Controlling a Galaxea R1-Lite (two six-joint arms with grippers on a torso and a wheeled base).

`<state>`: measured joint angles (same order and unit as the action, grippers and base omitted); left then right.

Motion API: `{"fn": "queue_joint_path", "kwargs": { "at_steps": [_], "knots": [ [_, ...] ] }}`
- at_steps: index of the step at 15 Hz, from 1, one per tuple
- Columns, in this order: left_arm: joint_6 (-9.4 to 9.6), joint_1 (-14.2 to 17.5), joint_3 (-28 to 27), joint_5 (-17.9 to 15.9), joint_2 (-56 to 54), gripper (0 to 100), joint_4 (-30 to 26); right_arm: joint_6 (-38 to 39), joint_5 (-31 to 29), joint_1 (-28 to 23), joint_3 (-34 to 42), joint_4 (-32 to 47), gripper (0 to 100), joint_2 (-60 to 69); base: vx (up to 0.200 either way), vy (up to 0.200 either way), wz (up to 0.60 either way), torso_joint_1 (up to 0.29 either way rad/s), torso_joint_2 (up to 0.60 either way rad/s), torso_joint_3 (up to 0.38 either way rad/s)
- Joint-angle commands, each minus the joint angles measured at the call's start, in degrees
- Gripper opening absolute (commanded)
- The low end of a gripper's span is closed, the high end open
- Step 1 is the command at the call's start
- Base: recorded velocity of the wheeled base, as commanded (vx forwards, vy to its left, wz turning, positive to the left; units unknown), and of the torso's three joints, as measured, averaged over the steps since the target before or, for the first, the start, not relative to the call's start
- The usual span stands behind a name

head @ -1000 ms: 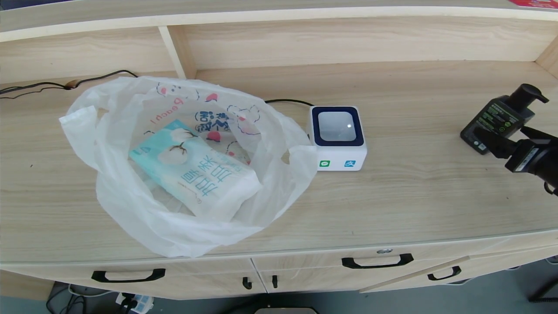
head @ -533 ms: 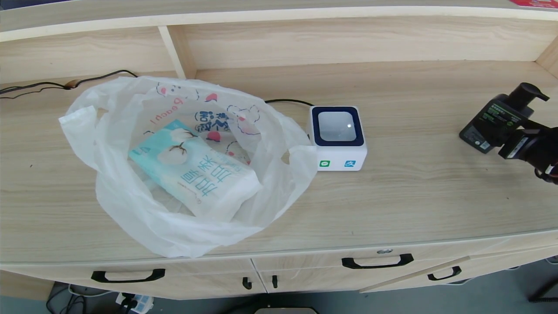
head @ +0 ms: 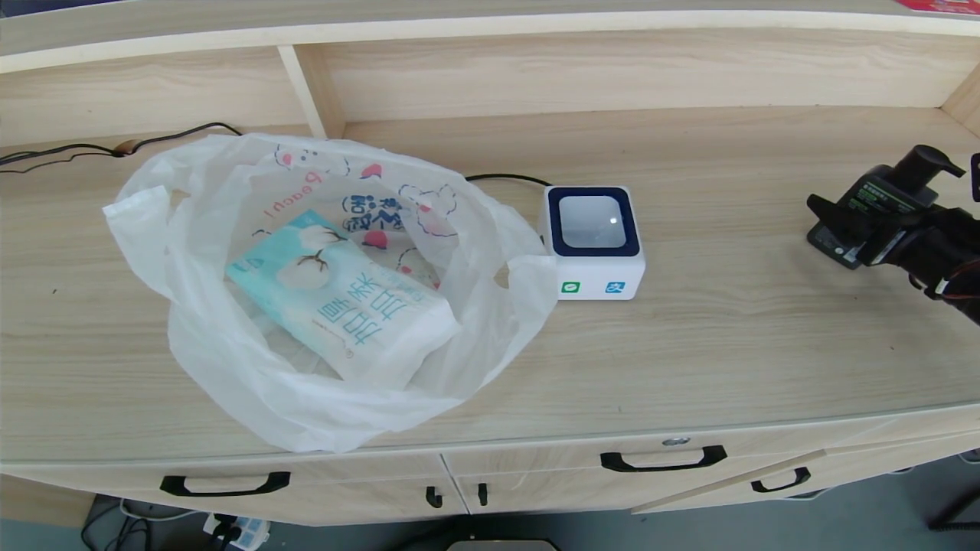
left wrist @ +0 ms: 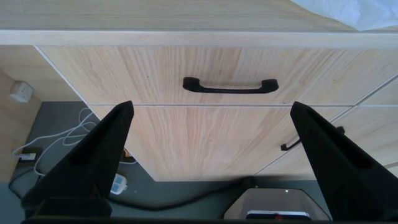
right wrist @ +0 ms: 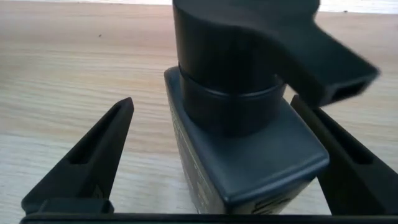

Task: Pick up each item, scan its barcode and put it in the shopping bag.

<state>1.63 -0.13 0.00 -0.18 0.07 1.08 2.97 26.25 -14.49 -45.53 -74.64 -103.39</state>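
Note:
A black pump bottle [head: 880,200] stands at the far right of the wooden counter [head: 735,344]. My right gripper [head: 864,220] is open and straddles the bottle [right wrist: 249,155], one finger on each side with small gaps, as the right wrist view [right wrist: 211,106] shows. The white scanner [head: 593,239] with its blue-rimmed window stands mid-counter. To its left the white shopping bag [head: 191,306] lies open with a pale blue tissue pack [head: 344,306] inside. My left gripper [left wrist: 211,106] is open and holds nothing, low in front of the drawer fronts.
A black cable [head: 115,148] runs behind the bag and another [head: 505,178] leads to the scanner. A shelf divider [head: 310,88] rises at the back. Drawers with black handles [head: 662,459] sit under the counter edge, one [left wrist: 230,86] before my left gripper.
My right gripper has moved a little further onto the pump bottle, so its fingers now sit on either side of it. The bag, tissue pack and scanner have not moved.

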Motion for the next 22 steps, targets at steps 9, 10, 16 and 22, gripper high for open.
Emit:
{"fn": "queue_joint_path", "kwargs": {
  "at_steps": [9, 10, 16, 22],
  "knots": [
    [-0.05, 0.05, 0.00, 0.01, 0.01, 100, -0.03, 1.77, 0.12, -0.10, 0.71, -6.22, 0, -1.29, 0.000, 0.000, 0.00, 0.000, 0.00, 0.000],
    [0.04, -0.04, 0.00, 0.01, 0.01, 100, 0.06, 1.77, 0.12, -0.10, 0.53, -6.22, 0, -1.20, 0.000, 0.000, 0.00, 0.000, 0.00, 0.000],
    [0.04, -0.04, 0.00, 0.01, 0.01, 100, -0.03, 16.54, 0.47, 11.77, 11.25, -4.81, 0, 18.40, 0.000, 0.000, 0.00, 0.000, 0.00, 0.000],
    [0.04, -0.04, 0.00, 0.01, 0.01, 100, -0.03, 24.54, 0.82, 33.48, 7.56, 5.74, 0, 23.67, 0.000, 0.000, 0.00, 0.000, 0.00, 0.000]
  ]
}}
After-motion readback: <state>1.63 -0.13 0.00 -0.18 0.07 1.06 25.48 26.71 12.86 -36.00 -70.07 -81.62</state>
